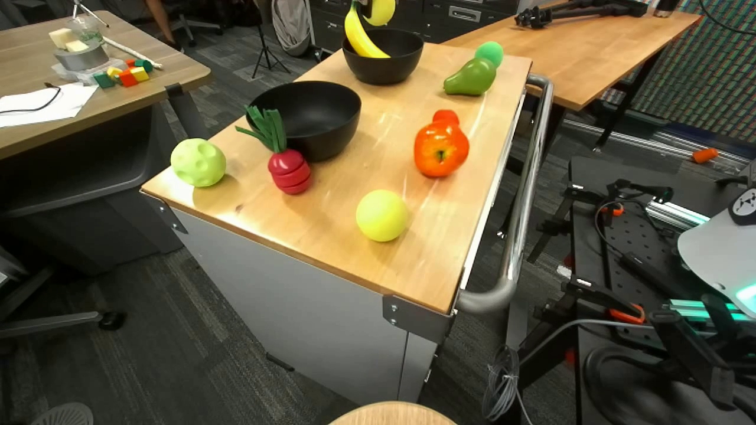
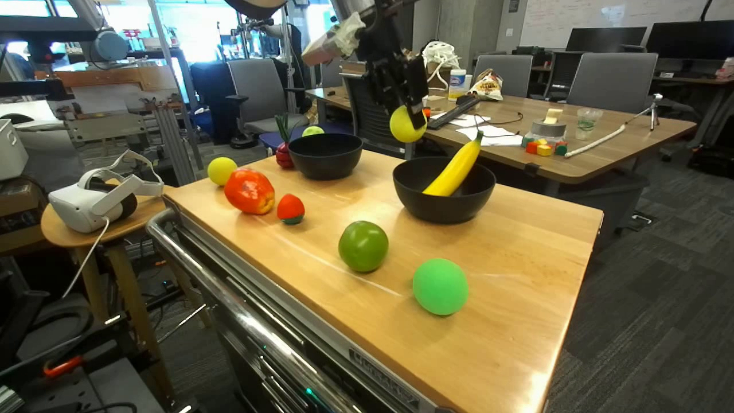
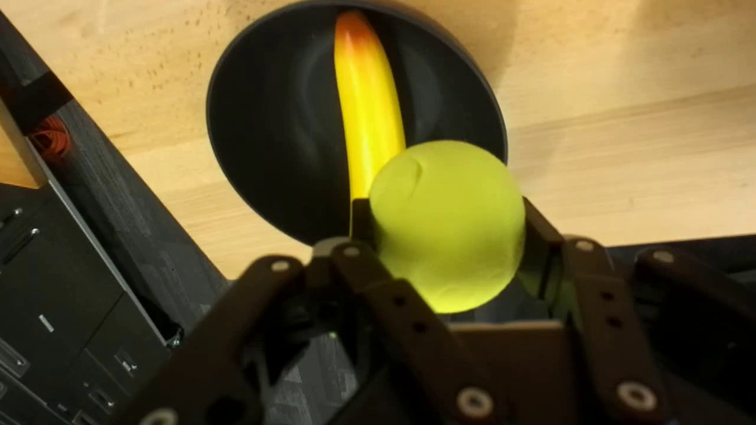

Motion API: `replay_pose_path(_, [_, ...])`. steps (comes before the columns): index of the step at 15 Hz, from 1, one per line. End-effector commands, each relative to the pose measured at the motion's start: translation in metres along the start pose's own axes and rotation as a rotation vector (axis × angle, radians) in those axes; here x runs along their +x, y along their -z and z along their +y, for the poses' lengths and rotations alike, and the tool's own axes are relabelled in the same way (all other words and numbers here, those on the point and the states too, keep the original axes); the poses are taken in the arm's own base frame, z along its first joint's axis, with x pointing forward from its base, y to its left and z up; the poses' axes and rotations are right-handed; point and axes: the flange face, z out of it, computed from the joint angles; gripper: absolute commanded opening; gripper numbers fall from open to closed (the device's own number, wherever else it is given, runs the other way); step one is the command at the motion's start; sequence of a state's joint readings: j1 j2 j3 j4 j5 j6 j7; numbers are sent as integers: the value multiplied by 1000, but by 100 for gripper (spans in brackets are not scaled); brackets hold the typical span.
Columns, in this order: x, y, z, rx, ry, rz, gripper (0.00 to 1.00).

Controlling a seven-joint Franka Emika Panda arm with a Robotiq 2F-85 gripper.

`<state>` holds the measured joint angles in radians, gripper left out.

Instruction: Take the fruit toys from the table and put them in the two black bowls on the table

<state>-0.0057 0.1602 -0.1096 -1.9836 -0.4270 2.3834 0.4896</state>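
Observation:
My gripper (image 3: 450,227) is shut on a yellow-green ball (image 3: 449,260), a finger pressed to either side. In the wrist view, the ball overlaps the rim of a black bowl (image 3: 277,136) in which a yellow banana (image 3: 369,112) leans. An exterior view shows the held ball (image 2: 405,127) raised above and behind this bowl (image 2: 444,206). The second black bowl (image 1: 307,118) shows only its dark inside. On the wooden table (image 1: 366,159) lie a red-orange bell pepper (image 1: 440,150), a small red fruit (image 2: 291,206), a green pear (image 1: 471,78), a yellow ball (image 1: 382,215) and a pale green dimpled ball (image 1: 198,162).
A red radish (image 1: 289,171) with green leaves leans by the second bowl, its leaves over the rim. A bright green ball (image 2: 440,287) sits by the pear. A metal rail (image 1: 531,195) runs along the table's side. A brown desk (image 2: 493,123) with clutter stands beyond.

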Motion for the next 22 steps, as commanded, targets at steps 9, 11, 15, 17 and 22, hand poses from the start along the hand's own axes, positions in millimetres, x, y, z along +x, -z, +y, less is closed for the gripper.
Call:
replay_pose_path(9, [-22, 2, 30, 112, 9, 46, 100])
replay_pose_path(11, [-19, 43, 18, 204, 6, 103, 100])
replay_pose_path(15, [-2, 114, -48, 369, 135, 179, 100])
replay_pose_path(17, [1, 136, -97, 453, 215, 204, 100])
replay_pose_path(22, [-21, 141, -146, 506, 286, 184, 100])
